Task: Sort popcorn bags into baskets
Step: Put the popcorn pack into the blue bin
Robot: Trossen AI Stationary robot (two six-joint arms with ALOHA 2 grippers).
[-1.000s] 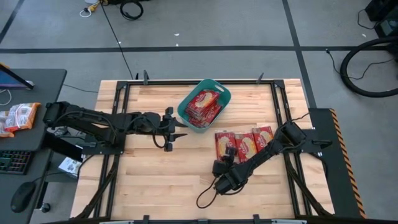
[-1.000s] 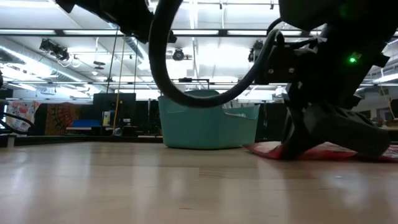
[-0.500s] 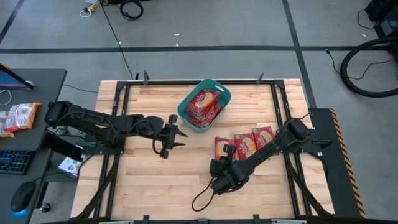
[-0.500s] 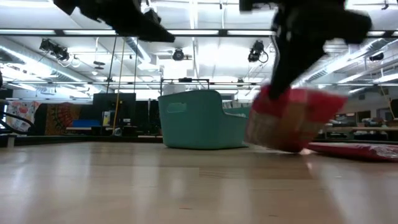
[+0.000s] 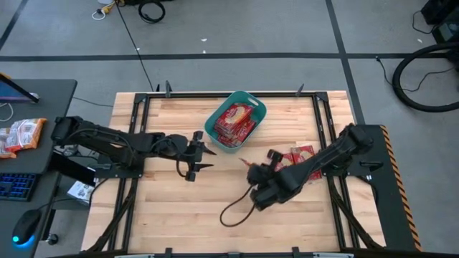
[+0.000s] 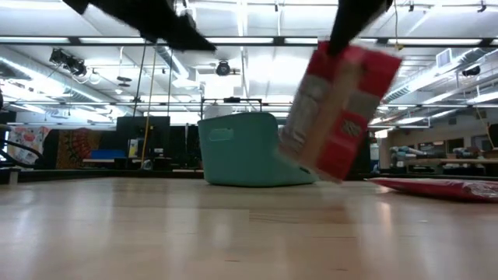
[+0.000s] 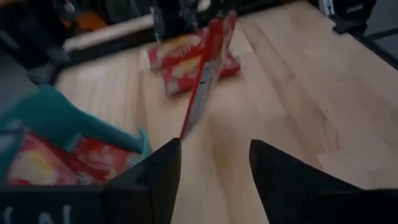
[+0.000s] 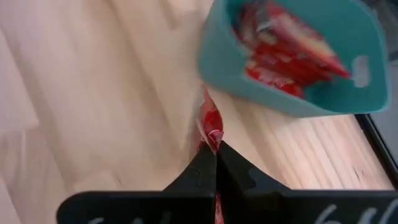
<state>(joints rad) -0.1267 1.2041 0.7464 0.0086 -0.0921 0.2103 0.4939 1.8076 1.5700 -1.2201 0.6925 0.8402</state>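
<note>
Now the right end effector [image 8: 215,154] pinches one popcorn bag [image 6: 340,109] by its edge, lifting it above the tabletop [image 5: 172,208] near the teal basket [image 5: 212,126], while the left end effector [image 5: 203,154] waits open beside it.

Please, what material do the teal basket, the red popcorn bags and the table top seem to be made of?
Basket: probably moulded plastic, smooth, uniform teal, rounded corners. Popcorn bags: thin printed packets, paper or film, cannot tell which; the one hanging from the right gripper looks flat and light. Table top: light wood planks with visible seams and a slight sheen.
</note>
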